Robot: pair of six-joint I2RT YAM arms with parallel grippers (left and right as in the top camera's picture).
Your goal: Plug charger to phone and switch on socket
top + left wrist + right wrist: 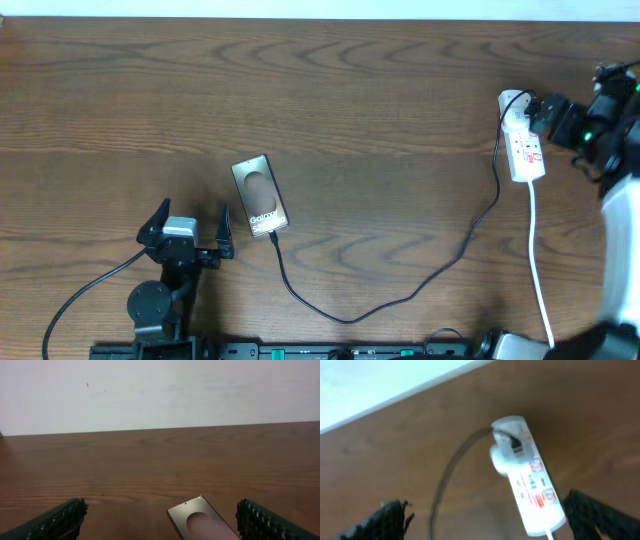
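The phone lies screen-up left of the table's middle, "Galaxy" lettering at its near end. Its far end also shows in the left wrist view. The charger cable touches the phone's near end, loops along the table and rises to the far, rounded end of the socket strip. The strip also shows in the right wrist view, blurred, with the cable leaving its plug. My left gripper is open and empty, just left of the phone. My right gripper is open and empty, over the strip's right side.
The strip's white cord runs toward the near edge at the right. The table's far edge meets a white wall. The arms' bases and black cables sit along the near edge.
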